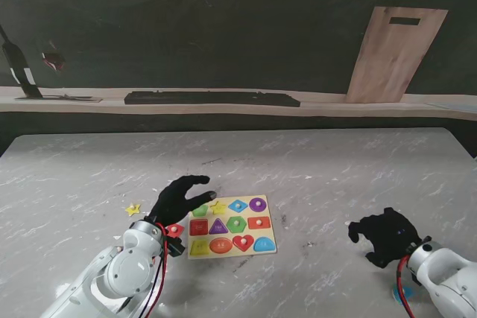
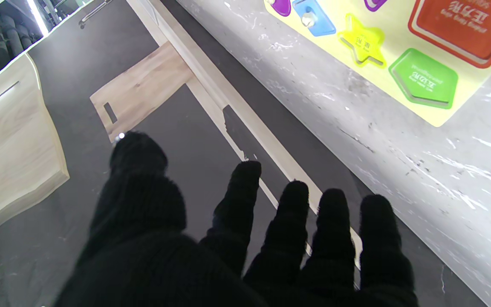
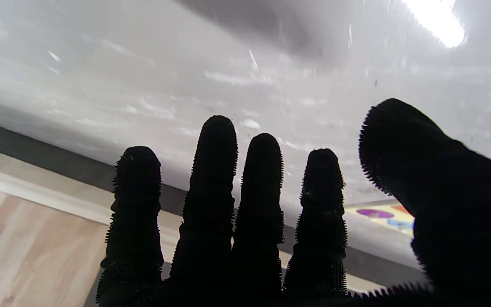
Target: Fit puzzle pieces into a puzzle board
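Observation:
The yellow puzzle board (image 1: 228, 254) lies on the marble table in front of me, a little left of centre. Several coloured pieces with knobs sit in it. The star recess (image 2: 362, 42), green pentagon recess (image 2: 424, 79) and red square recess (image 2: 458, 25) show printed text and no knob. A loose yellow star piece (image 1: 133, 209) lies on the table left of the board. My left hand (image 1: 179, 199) hovers open over the board's far left corner, holding nothing. My right hand (image 1: 384, 236) is open to the right of the board, fingers (image 3: 215, 170) partly curled and empty.
A small red puzzle piece (image 1: 175, 230) shows beside my left wrist and a blue thing (image 1: 399, 290) by my right wrist; I cannot tell what the blue thing is. A wooden ledge (image 1: 320, 102) with a dark tray (image 1: 212, 98) and a leaning board (image 1: 395, 53) runs along the far side.

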Action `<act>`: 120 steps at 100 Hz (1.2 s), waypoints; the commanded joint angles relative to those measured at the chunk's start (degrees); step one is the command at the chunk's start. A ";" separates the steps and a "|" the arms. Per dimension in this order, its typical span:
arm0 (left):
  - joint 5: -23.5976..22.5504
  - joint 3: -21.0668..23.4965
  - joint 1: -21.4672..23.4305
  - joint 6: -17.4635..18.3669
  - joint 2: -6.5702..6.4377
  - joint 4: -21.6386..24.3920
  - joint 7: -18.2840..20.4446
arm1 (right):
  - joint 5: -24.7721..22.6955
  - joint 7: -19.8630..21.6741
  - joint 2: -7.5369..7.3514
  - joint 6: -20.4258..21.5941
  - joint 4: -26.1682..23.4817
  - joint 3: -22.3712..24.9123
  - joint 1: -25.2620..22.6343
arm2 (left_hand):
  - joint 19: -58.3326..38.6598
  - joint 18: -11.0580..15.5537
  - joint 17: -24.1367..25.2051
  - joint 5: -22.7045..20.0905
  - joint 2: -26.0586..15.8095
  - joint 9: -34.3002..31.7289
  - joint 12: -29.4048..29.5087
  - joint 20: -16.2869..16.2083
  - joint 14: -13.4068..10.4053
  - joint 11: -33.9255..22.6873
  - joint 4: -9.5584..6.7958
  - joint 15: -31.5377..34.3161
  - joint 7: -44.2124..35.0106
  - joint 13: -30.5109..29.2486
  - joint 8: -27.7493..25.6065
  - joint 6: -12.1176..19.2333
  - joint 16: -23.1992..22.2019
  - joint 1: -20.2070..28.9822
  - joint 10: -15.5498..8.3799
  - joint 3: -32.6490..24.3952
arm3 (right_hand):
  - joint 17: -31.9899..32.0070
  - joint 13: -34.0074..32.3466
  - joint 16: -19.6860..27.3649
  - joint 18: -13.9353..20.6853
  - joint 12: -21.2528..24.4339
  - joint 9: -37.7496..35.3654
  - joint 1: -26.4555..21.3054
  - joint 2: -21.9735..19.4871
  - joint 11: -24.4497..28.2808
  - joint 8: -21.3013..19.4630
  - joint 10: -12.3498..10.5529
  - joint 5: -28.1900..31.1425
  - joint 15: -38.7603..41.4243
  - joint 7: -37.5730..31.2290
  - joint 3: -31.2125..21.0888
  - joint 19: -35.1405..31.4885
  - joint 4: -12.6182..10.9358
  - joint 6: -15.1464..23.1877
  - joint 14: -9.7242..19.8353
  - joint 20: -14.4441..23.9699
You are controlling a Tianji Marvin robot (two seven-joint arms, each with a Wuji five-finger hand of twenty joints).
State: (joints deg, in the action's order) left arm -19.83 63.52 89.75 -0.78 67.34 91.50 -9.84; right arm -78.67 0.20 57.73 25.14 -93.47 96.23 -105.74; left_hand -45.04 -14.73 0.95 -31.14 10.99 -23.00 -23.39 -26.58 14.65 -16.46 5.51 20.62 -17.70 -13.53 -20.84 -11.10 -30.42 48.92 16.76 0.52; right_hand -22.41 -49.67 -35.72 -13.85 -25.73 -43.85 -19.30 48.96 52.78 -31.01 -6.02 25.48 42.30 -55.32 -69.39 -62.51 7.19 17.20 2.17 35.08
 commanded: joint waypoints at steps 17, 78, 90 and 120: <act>0.01 -0.63 -0.28 -0.51 0.10 -0.12 0.39 | -3.99 -1.28 -1.08 2.46 -2.28 5.54 -7.13 | 0.55 -5.63 0.56 -0.70 -1.37 -0.44 0.50 -0.57 -0.65 0.78 -1.81 -1.38 0.09 -1.19 0.27 1.19 0.20 -0.67 -0.47 1.40 | -1.80 0.59 -1.15 2.14 -0.73 3.53 -3.39 6.67 1.75 0.98 -2.89 -3.38 2.95 -2.36 -5.93 -2.02 0.57 2.21 2.77 0.59; -0.38 -1.34 -1.27 -0.41 -0.04 -1.12 1.06 | -7.85 -8.72 -1.42 1.27 -0.53 8.36 -13.25 | 0.51 -5.69 0.59 -0.77 -1.33 -0.47 0.51 -0.62 -0.67 0.77 -1.80 -1.36 0.03 -1.15 0.26 1.12 0.21 -0.63 -0.44 1.38 | -5.41 -4.60 -2.62 3.17 -0.59 -6.16 -1.16 6.66 3.09 0.36 -5.71 6.10 7.77 -6.88 -5.37 -4.14 2.12 6.43 4.50 1.59; -0.49 -1.38 -1.31 -0.44 -0.05 -1.13 1.09 | -7.66 -8.73 -1.43 1.06 -0.10 8.14 -13.08 | 0.54 -5.62 0.59 -0.73 -1.31 -0.48 0.51 -0.60 -0.56 0.77 -1.81 -1.40 0.07 -1.12 0.27 1.19 0.23 -0.62 -0.40 1.38 | -5.61 -5.10 -2.73 3.19 0.28 -7.18 -1.75 7.00 2.95 0.19 -5.75 7.02 8.00 -7.14 -5.04 -4.25 4.38 6.69 4.47 1.53; -0.28 -1.58 -1.56 -0.76 -0.07 -1.15 1.39 | -7.92 -9.19 -1.44 -0.14 0.47 7.84 -13.03 | 0.58 -5.63 0.59 -0.68 -1.43 -0.35 0.54 -0.58 -0.64 0.85 -1.81 -1.46 0.15 -1.08 0.28 1.15 0.25 -0.65 -0.49 1.39 | -6.12 -6.10 -2.99 3.13 2.32 -9.00 -2.96 5.86 3.71 8.40 -5.60 8.52 8.66 -10.68 -4.19 -4.68 8.71 8.68 4.45 1.32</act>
State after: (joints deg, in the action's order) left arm -20.29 62.08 88.24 -1.33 67.29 90.21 -8.71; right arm -86.18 -8.90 56.45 25.16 -93.29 104.38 -118.38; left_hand -45.04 -14.73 0.95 -31.14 10.78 -23.00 -23.39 -26.58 14.65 -16.46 5.51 20.62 -17.70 -13.53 -20.84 -11.10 -30.42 48.92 16.76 0.52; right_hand -28.12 -54.46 -38.24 -11.23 -23.84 -51.40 -20.65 54.99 55.64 -25.20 -10.29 32.09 49.78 -62.85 -72.77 -65.71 13.90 23.03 5.27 35.62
